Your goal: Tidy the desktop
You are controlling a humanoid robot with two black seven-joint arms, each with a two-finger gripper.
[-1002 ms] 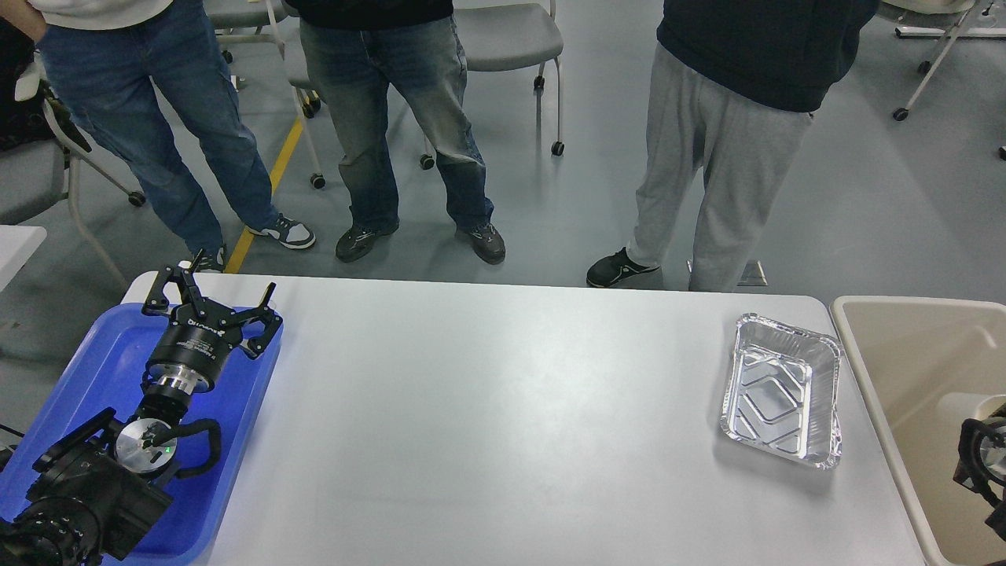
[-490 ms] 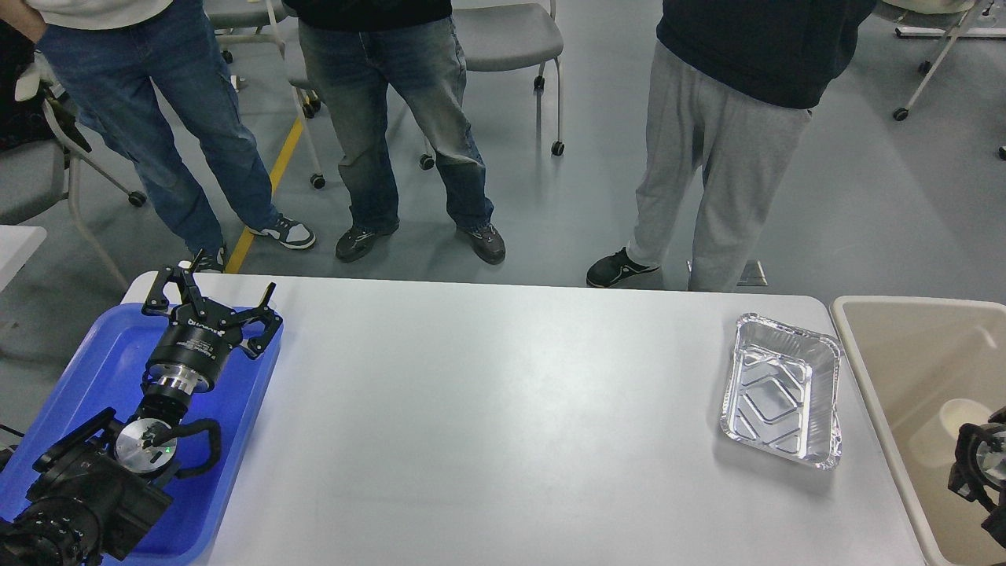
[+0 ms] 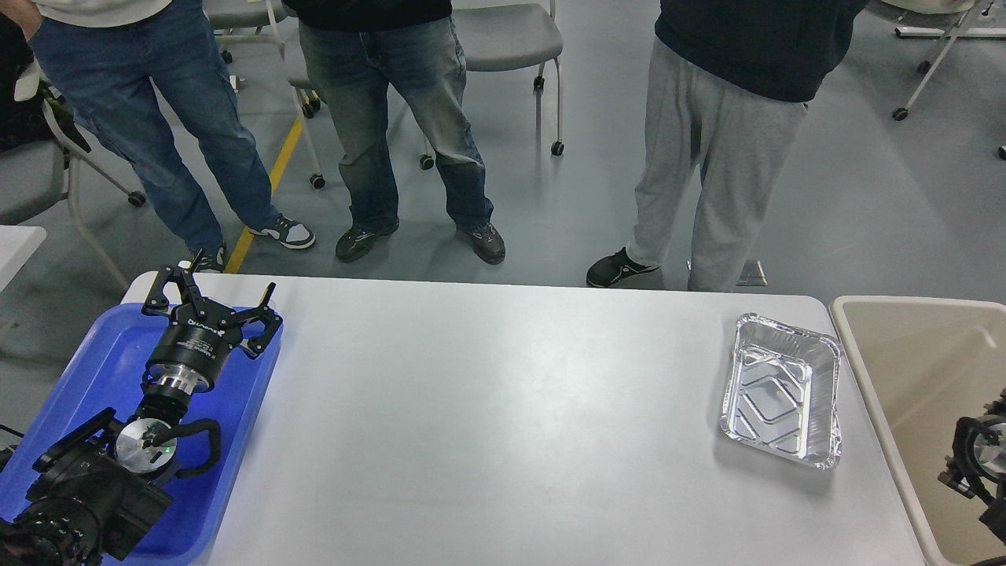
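The white desktop (image 3: 503, 424) fills the lower middle of the head view. A shiny foil tray (image 3: 782, 389) lies empty on it near the right end. My left gripper (image 3: 211, 297) hovers over the blue plastic tray (image 3: 94, 369) at the left end, fingers spread open and empty. Only a dark part of my right arm (image 3: 974, 460) shows at the right edge, over the beige bin (image 3: 888, 346); its fingers cannot be told apart.
Three people stand close behind the table's far edge, their shoes (image 3: 479, 240) near it. Wheeled chairs (image 3: 511, 39) stand behind them. The beige bin sits just off the table's right end. A corner of another white table (image 3: 16, 240) shows at far left.
My right arm has risen slightly over the bin. A pale round thing seen in the bin earlier no longer shows. The left arm has not moved.
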